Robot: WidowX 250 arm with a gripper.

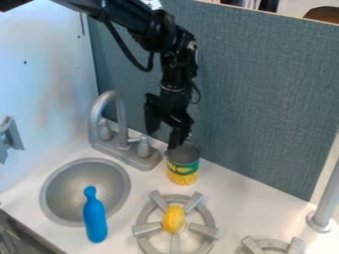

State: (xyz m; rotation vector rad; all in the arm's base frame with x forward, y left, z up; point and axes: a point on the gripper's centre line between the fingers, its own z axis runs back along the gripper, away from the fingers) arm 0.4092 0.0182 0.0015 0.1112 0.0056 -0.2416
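My gripper (pixel 163 140) hangs open near the back divider, with a gap between its two fingers. One finger is over or against the left rim of an open can (pixel 183 171), which stands upright with a green and yellow label; contact cannot be told. The other finger is to the left, by the faucet. In front of the can, a yellow oval object (pixel 173 219) lies on the grey burner (pixel 210 231). A blue bottle-shaped object (pixel 94 221) stands at the front right rim of the sink (pixel 55 178).
The grey faucet (pixel 118 119) and its base stand behind the sink, close to my gripper. A blue-grey divider (pixel 258 94) runs along the back. At the right are a second burner (pixel 271 244) and a grey post (pixel 324 211).
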